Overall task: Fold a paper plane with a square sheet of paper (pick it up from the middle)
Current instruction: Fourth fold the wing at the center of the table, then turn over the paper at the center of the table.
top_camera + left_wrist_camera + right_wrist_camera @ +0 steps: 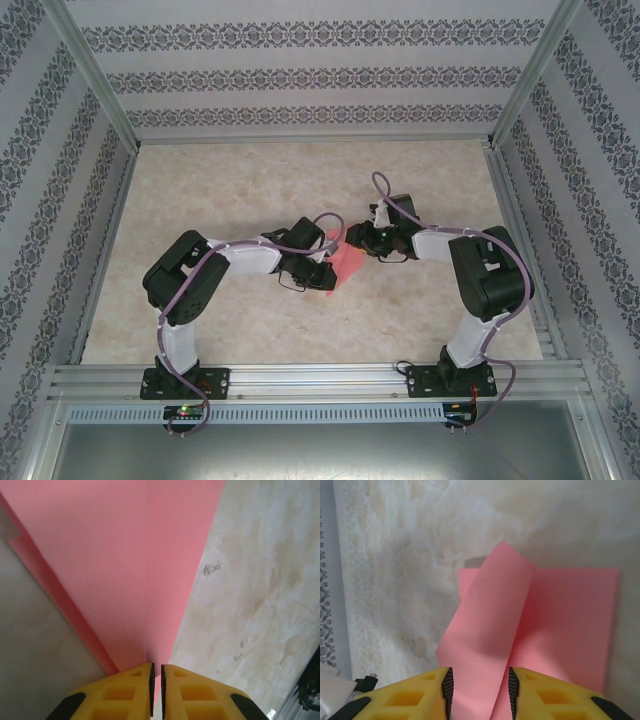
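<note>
- Left claw [156,686] is easing open on the square sheet of paper [125,570] at its crease.
- Right claw [480,692] gapes astride the raised flap, probably to sharpen the fold.

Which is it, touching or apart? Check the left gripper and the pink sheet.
Touching. In the left wrist view the square sheet of paper runs into the thin slit between the pads of the left gripper.

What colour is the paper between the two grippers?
The sheet of paper is plain pink-red and unmarked; the left wrist view shows it best.
</note>
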You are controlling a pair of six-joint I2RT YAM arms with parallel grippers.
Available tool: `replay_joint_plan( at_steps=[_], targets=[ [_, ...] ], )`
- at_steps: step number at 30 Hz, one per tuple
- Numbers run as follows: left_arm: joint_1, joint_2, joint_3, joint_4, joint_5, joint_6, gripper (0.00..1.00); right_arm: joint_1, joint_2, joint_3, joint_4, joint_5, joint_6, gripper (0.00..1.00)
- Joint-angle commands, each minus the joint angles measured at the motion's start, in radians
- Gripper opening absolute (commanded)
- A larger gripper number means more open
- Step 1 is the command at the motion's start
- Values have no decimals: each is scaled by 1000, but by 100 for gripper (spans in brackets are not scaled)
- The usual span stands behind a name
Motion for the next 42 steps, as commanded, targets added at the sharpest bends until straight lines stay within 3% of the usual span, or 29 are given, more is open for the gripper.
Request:
replay_joint_plan(
  at_steps=[1,11,24,42],
  targets=[
    [-6,-29,65,-125,19,14,16,13,19,-6,52,-23,30,38],
    [29,43,193,-189,-8,83,16,25,22,6,-11,29,4,39],
    [63,132,236,-195,-129,123,14,38,31,27,-52,49,8,42],
    [90,126,196,-171,-82,123,12,78,94,79,-23,18,44,41]
  ],
)
